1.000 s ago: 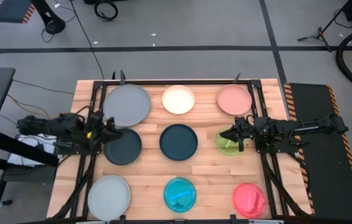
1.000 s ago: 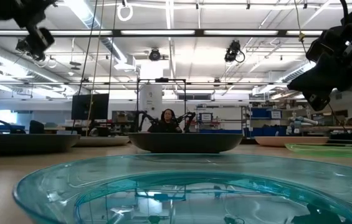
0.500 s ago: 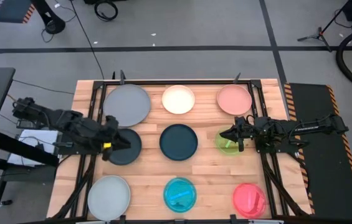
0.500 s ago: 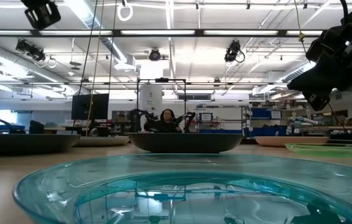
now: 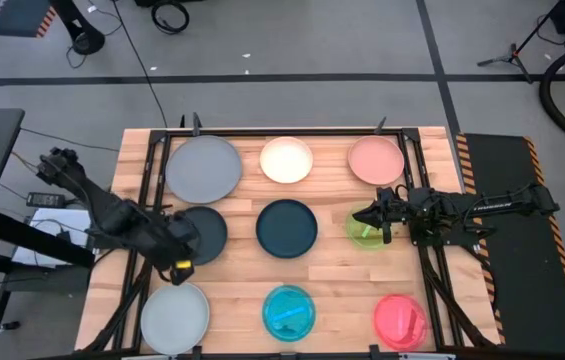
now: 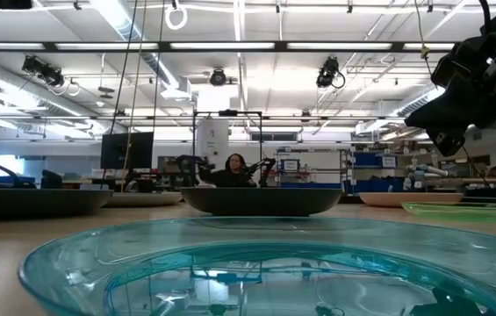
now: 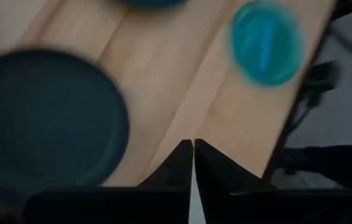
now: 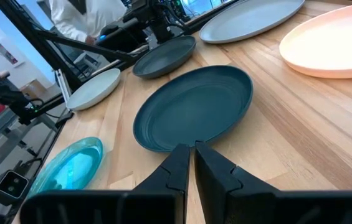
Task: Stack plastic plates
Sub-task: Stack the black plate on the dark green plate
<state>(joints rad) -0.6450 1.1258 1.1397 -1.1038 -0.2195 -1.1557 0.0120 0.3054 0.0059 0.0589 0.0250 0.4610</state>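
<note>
Nine plates lie separately on the wooden counter (image 5: 242, 285), none stacked on another.

Left gripper (image 5: 180, 262): positioned above the counter, over the near rim of the black plate (image 5: 202, 233). In the left wrist view its fingers (image 7: 182, 163) are closed together with nothing between them. Ahead of this gripper and slightly to the side lies the black plate (image 7: 42, 121); further ahead, near the counter edge, lies the cyan plate (image 7: 266, 40). The light grey plate (image 5: 175, 317) lies just beyond the gripper toward the front edge, apart from it. The large grey plate (image 5: 202, 168) lies on the far side of the black plate, well apart from the gripper.

Right gripper (image 5: 362, 217): positioned above the translucent green plate (image 5: 365, 230), at its inner rim. In the right wrist view its fingers (image 8: 177, 163) meet, gripping nothing. Directly ahead of it lies the dark teal plate (image 8: 191, 107), flat on the counter. The salmon pink plate (image 5: 376, 159) lies to one side of this gripper, toward the back edge; the red-pink plate (image 5: 400, 320) lies to the other side, at the front edge. The cream plate (image 5: 287, 159) sits between the large grey and salmon pink plates, well apart from both grippers.

Low view: the cyan plate (image 6: 248, 263) fills the foreground.
</note>
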